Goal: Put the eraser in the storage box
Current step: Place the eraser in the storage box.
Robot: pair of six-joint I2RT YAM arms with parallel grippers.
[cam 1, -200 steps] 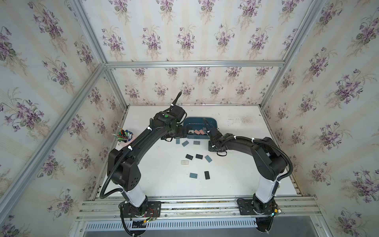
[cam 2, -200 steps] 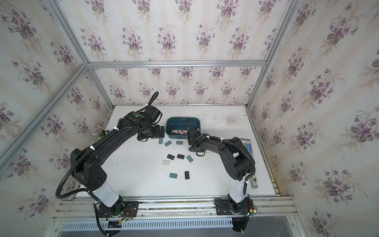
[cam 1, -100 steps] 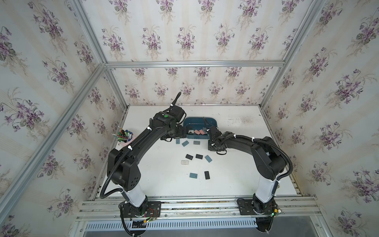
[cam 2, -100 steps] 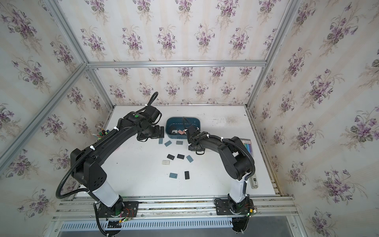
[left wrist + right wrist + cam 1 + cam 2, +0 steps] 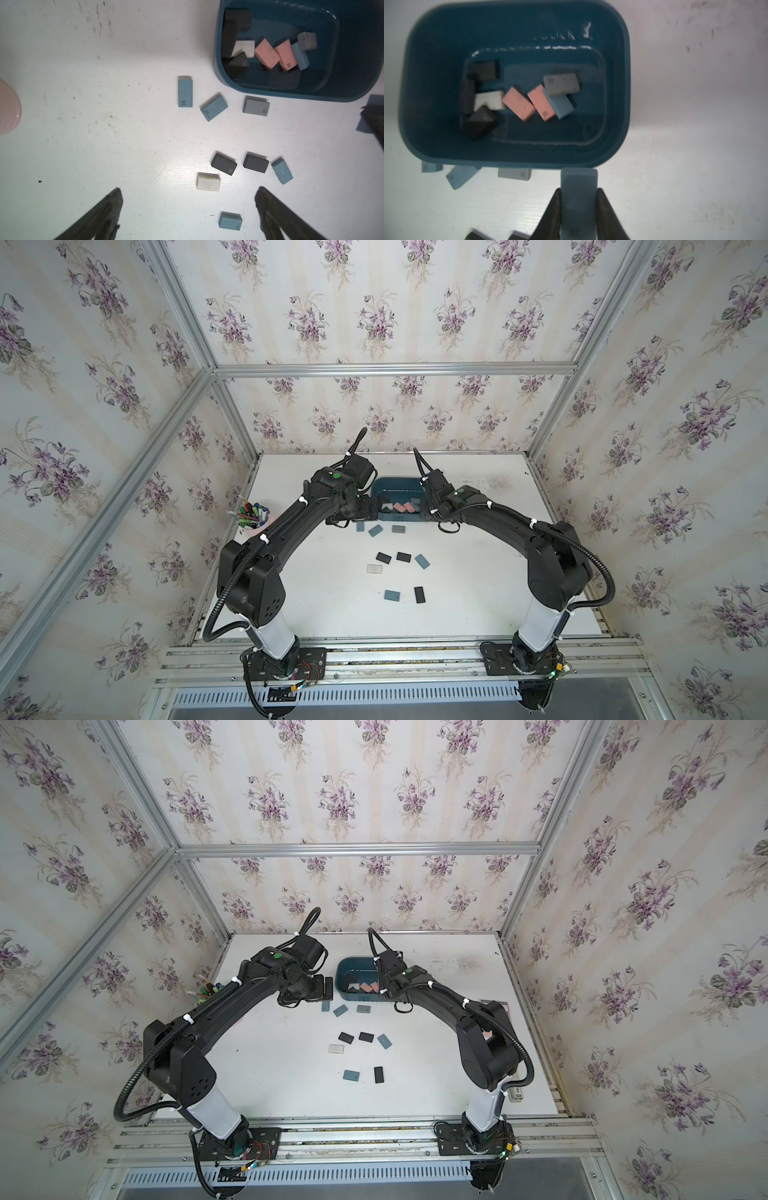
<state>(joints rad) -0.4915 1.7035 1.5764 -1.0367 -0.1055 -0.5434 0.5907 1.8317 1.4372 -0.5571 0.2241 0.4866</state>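
My right gripper [image 5: 579, 190] is shut on a blue-grey eraser [image 5: 579, 180], held above the table just outside the near rim of the dark teal storage box [image 5: 517, 163]. The box [image 5: 395, 484] holds several erasers: black, white, pink, blue and grey. In both top views the right wrist [image 5: 388, 973] hangs over the box's right end. My left gripper [image 5: 188, 189] is open and empty, high over loose erasers left of the box [image 5: 270, 94]. A white eraser [image 5: 208, 182] and a blue eraser [image 5: 230, 220] lie below its fingers.
Several loose erasers lie on the white table in front of the box, among them a grey one [image 5: 398, 529], a black one [image 5: 420, 594] and a blue one [image 5: 392, 595]. A pink pen cup [image 5: 253, 519] stands at the left edge. Aluminium frame posts and wallpapered walls close in the table.
The right gripper has edged slightly toward the box with the eraser in it. The left arm has hardly moved and stays open.
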